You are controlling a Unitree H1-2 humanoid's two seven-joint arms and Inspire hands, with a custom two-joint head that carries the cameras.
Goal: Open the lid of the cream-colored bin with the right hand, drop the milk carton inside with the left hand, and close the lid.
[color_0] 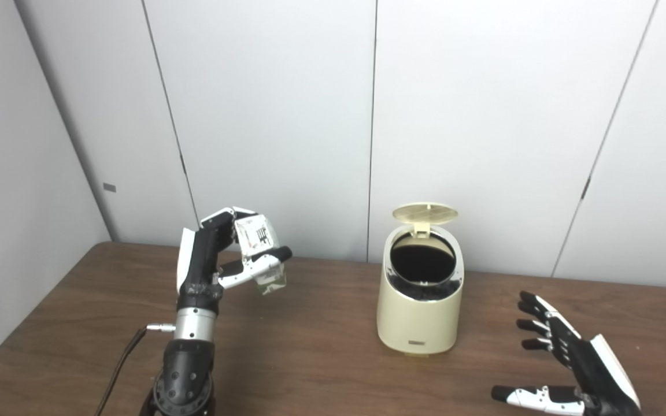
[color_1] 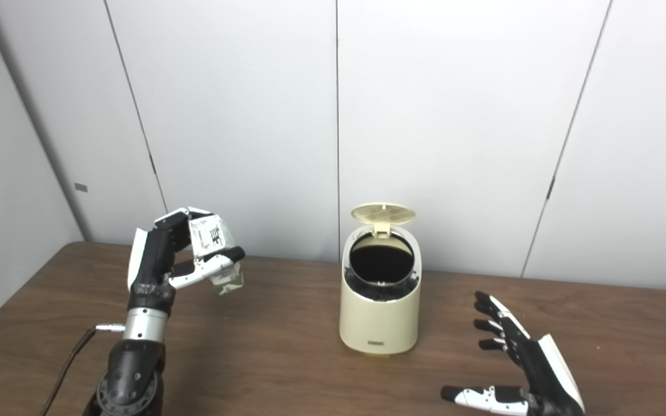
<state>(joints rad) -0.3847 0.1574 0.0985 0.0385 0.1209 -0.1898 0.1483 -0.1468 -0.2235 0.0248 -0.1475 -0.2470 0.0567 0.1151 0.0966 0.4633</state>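
Observation:
The cream-colored bin (color_0: pixel 420 315) stands on the table right of centre, its round lid (color_0: pixel 425 213) flipped up at the back and its dark inside showing. My left hand (color_0: pixel 217 260) is raised above the table well to the left of the bin, shut on a small white milk carton (color_0: pixel 261 248) that sticks out tilted between thumb and fingers. My right hand (color_0: pixel 564 361) hovers low at the front right, open, fingers spread, holding nothing, a hand's width right of the bin.
The brown wooden table (color_0: pixel 310 346) runs up to white wall panels (color_0: pixel 275 115) close behind the bin. A dark cable (color_0: pixel 119 364) trails along the left forearm.

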